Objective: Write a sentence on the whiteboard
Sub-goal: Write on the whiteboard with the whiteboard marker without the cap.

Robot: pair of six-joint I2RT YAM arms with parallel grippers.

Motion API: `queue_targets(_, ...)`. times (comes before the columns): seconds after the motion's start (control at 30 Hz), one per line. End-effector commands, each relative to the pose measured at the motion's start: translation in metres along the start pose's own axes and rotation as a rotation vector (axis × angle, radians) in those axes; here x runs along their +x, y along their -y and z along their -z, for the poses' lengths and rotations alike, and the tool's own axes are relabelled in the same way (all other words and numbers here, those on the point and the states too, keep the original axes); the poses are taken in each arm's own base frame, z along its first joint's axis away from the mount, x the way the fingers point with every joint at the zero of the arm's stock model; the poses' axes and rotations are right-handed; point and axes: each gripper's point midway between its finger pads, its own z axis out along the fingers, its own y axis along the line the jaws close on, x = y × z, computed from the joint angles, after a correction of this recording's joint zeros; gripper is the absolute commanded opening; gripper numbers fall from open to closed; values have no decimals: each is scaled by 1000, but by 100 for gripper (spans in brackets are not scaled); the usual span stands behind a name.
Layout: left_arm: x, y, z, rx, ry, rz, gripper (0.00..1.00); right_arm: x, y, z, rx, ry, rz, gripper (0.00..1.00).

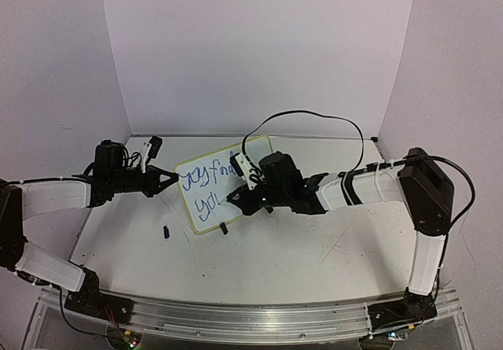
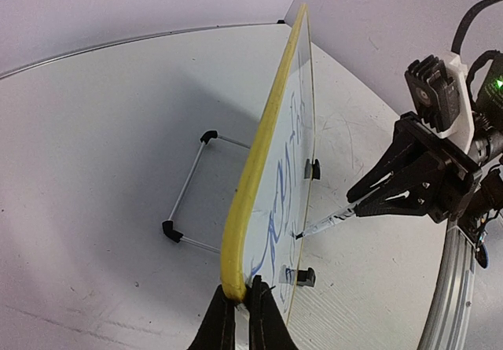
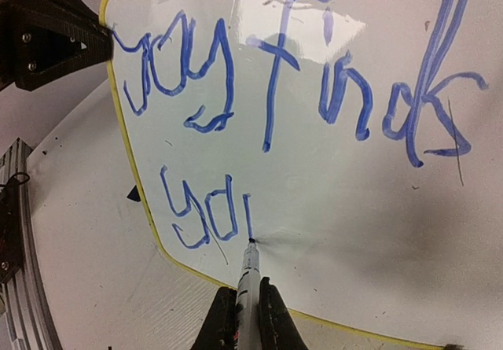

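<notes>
The whiteboard (image 3: 354,232), propped near upright at mid-table, is clamped by its left edge in the left gripper (image 2: 244,303), while the marker (image 3: 248,275) pinched in the right gripper (image 3: 248,307) is touched to the second line, blank board lying rightward.

One whiteboard (image 1: 220,189) is standing on one bench (image 1: 299,248), carrying two lines of blue writing (image 3: 273,90). Two black clip feet (image 2: 312,169) are sitting along the whiteboard's lower edge, and one wire stand (image 2: 189,193) is showing behind the whiteboard. One marker (image 3: 247,275) is touching the whiteboard's face. Two end effectors are showing: the left end effector (image 1: 173,178) at the whiteboard's left edge and the right end effector (image 1: 233,200) in front of the whiteboard. One small dark piece (image 1: 167,231) is lying near the whiteboard's lower left corner.
</notes>
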Motion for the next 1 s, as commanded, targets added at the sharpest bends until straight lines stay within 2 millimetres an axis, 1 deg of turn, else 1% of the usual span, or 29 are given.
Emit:
queue_targets(0.0,-2,-8,-1,-52,-14,-71,0,-5,-5,6,-14,19,-13,0)
queue_targets(0.1,-2,-9,-1,-52,-15,-71,0,-2,-4,7,-6,18,-18,0)
queue_targets(0.2,-2,-8,-1,-51,-15,-71,0,-5,1,9,19,29,-33,0)
queue_targets(0.4,-1,-8,-1,-51,-17,-70,0,-19,7,13,54,70,-45,0)
queue_targets(0.6,-2,-7,-1,-51,-14,-71,0,-37,17,15,85,116,-54,0)
queue_targets(0.8,-1,-7,-1,-50,-15,-73,0,-47,23,18,99,137,-49,0)
queue_targets(0.97,-1,-7,-1,-49,-17,-72,0,-55,23,21,97,154,-39,0)
